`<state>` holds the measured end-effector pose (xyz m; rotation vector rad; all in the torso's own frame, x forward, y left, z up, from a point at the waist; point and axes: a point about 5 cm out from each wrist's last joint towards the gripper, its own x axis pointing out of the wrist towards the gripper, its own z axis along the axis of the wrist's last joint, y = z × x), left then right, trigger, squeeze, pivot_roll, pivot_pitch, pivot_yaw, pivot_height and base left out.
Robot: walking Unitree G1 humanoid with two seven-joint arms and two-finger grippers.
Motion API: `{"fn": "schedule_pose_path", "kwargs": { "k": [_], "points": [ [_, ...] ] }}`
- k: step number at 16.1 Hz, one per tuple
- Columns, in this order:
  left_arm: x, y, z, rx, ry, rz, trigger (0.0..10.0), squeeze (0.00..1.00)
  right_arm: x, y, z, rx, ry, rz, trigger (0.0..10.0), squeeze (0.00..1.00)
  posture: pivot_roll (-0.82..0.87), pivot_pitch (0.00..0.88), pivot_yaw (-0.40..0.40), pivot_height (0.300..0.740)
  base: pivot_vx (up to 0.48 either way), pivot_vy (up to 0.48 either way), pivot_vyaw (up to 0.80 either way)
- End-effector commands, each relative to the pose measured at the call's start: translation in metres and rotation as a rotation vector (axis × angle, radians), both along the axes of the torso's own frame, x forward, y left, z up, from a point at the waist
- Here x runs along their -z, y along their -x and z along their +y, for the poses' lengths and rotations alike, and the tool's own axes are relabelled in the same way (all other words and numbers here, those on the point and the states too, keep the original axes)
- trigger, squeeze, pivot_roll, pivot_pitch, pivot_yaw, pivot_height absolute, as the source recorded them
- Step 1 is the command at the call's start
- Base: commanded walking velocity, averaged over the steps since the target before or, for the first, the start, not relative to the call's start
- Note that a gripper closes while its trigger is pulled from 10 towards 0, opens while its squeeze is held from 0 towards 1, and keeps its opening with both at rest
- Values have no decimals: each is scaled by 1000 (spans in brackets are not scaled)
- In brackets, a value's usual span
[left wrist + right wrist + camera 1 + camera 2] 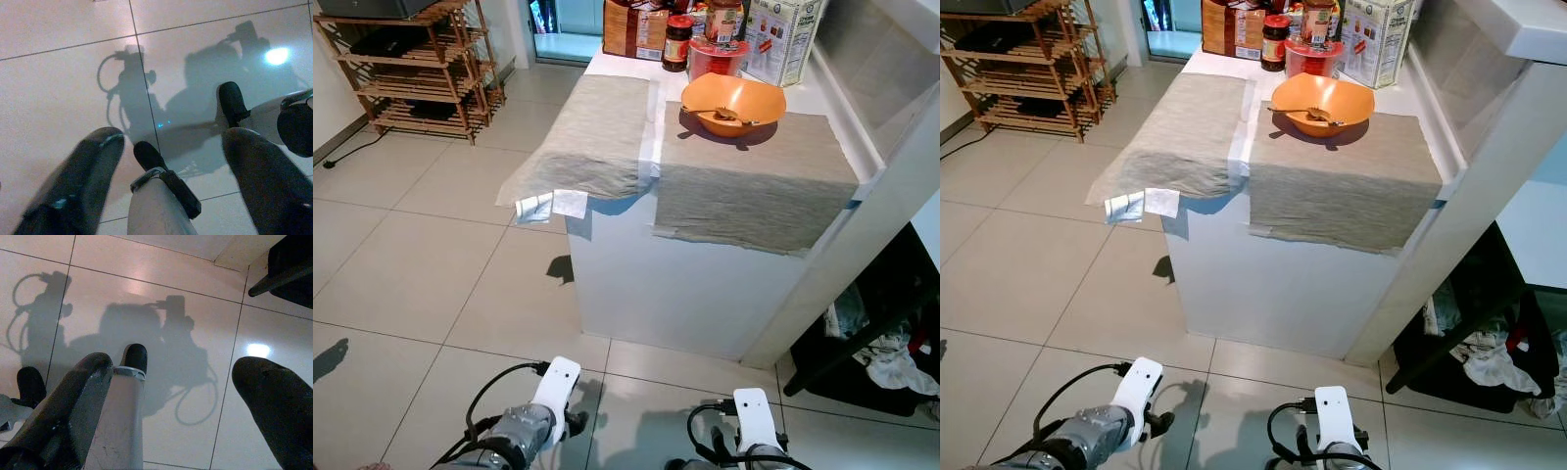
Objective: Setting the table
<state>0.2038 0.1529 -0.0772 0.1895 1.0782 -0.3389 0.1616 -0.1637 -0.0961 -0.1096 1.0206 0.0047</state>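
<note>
Left eye view is showing the orange bowl point(733, 104) sitting at one o'clock on the bench point(685, 284), on a placemat point(754, 176) (ready for setting), while left hand point(166, 161) and right hand point(190, 396) are hanging spread apart, empty, over floor tiles.

I see a floor point(431, 284) of large pale glossy tiles with thin dark grout lines, bright with reflected light. A white counter point(685, 284) juts out ahead of me, and a slatted wooden rack point(421, 69) stands against the wall at far left with a black cable point(352, 149) trailing on the tiles beside it. Past the counter's far end I can make out a doorway point(566, 29).
</note>
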Motion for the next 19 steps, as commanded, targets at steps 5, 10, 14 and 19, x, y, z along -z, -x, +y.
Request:
{"fn": "schedule_pose_path", "kwargs": {
  "k": [5,10,14,19],
  "points": [
    [1,2,4,5,2,-8,0,0,0,0,-2,-8,13,1,10000,0,-59,0,-5,740,0,0,0],
    [0,2,7,20,-2,-16,0,0,0,-1,-1,-7,13,0,10000,0,-62,0,-2,740,0,0,0],
    [1,4,3,29,23,-15,0,0,-1,-1,-1,-4,12,-2,10000,0,-62,0,1,740,0,0,0],
    [2,5,0,40,17,-22,0,0,0,-1,0,-2,12,-1,10000,0,-65,0,4,740,0,0,0]
  ]
}}
